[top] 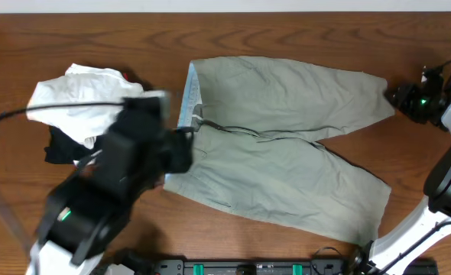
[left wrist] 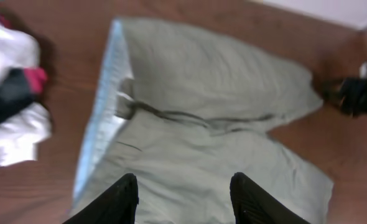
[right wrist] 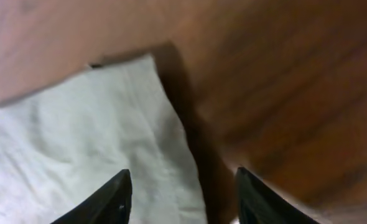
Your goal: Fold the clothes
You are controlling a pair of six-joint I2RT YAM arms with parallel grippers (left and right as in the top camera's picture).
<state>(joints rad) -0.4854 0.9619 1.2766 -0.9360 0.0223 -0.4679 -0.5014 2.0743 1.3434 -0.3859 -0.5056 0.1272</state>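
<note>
The left gripper [left wrist: 183, 190] has its two dark fingers apart with nothing between them, and it hangs above the waist end of the khaki shorts [top: 279, 145], near their pale blue waistband [left wrist: 99, 124]. The right gripper [right wrist: 182, 190] is likewise parted and empty over a hem corner of one leg, where the cloth meets the bare wooden table [right wrist: 283, 93]; whether it touches the cloth cannot be told. The shorts lie spread flat across the middle of the table, with the waistband toward the left arm's side and the legs splayed toward the right, and a heap of white and black garments [top: 80, 107] lies just beyond the waistband.
</note>
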